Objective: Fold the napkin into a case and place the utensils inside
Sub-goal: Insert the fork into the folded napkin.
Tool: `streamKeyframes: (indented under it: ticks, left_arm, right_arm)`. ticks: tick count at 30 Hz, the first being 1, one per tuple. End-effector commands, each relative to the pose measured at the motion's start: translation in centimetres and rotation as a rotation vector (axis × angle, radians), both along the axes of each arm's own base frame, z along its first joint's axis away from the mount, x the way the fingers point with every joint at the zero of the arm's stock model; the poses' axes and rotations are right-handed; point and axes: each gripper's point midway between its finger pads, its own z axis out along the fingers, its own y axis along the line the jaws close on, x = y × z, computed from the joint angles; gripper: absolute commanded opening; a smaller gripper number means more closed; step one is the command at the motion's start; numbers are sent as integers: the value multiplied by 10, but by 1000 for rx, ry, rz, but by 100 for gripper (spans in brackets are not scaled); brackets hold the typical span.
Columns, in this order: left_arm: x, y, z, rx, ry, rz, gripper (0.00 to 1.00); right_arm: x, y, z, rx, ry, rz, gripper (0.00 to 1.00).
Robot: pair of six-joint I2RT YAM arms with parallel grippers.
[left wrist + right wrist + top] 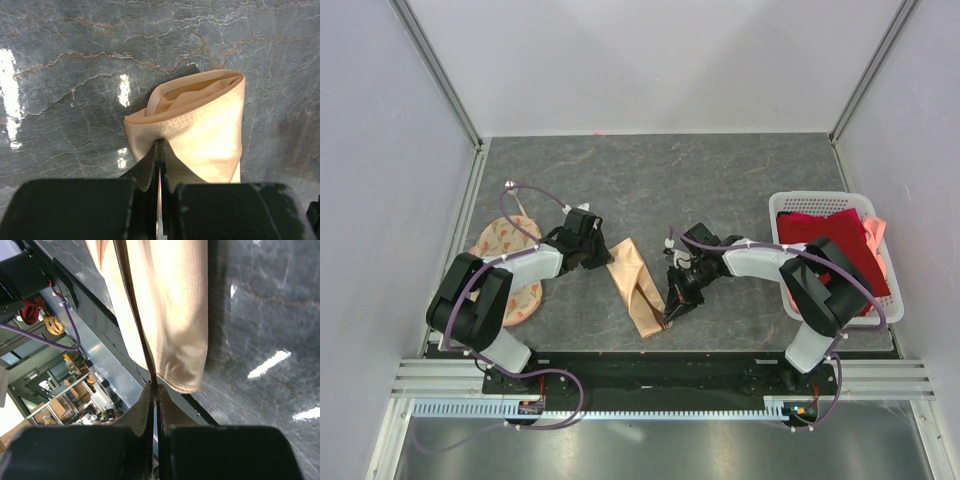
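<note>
My left gripper (605,260) sits left of centre in the top view, its jaws pressed together on the upper left edge of the case (638,285). In the left wrist view my fingertips (152,160) pinch the near rim of the peach-orange cloth at lower centre. The case (200,130) rises from them toward the upper right of the frame, and its mouth gapes a little at the top, showing a darker fold inside.

My right gripper (672,310) is at the lower right end of the case in the top view. Its jaws are also fully closed, and they grip the near end of the thin dark brown stick (135,315). In the right wrist view the stick runs from my fingertips (147,395) at lower centre up to the top edge of the frame. It lies along a crease of the cloth (175,305). I cannot tell whether it is inside the pouch or on top of it.

The case lies slantwise on the grey table (720,180), between my two wrists. A white basket (820,197) holding a dark red cloth (830,235) is at the right edge, and a round cream cloth (505,240) lies under my left arm.
</note>
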Motion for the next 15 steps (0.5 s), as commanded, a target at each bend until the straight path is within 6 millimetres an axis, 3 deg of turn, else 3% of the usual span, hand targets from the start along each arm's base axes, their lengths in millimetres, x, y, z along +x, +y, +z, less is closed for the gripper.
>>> streamKeyframes:
  ticks: [1, 15]
  left_arm:
    - [2, 0, 3, 3, -34, -3, 2]
    - [-1, 2, 8, -10, -44, 24, 2]
  right_arm:
    - [16, 13, 8, 36, -14, -16, 0]
    - [44, 49, 13, 159, -30, -141, 0]
